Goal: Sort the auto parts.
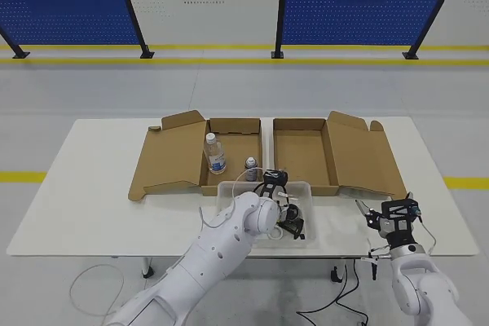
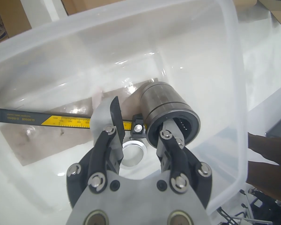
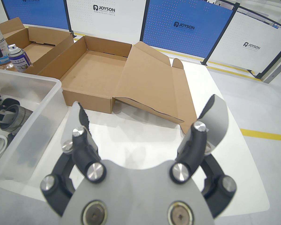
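A clear plastic bin at the table's front centre holds a dark steel cylindrical bearing, a black-and-yellow caliper and a small silver round part. My left gripper is down inside the bin, open. One finger sits inside the bearing's bore and the other stands outside its wall with a gap. Over the table's front right corner my right gripper is open, with nothing between its fingers.
Two open cardboard boxes stand behind the bin. The left box holds a water bottle and a spray can. The right box has a bare floor, its lid flap lying out to the right.
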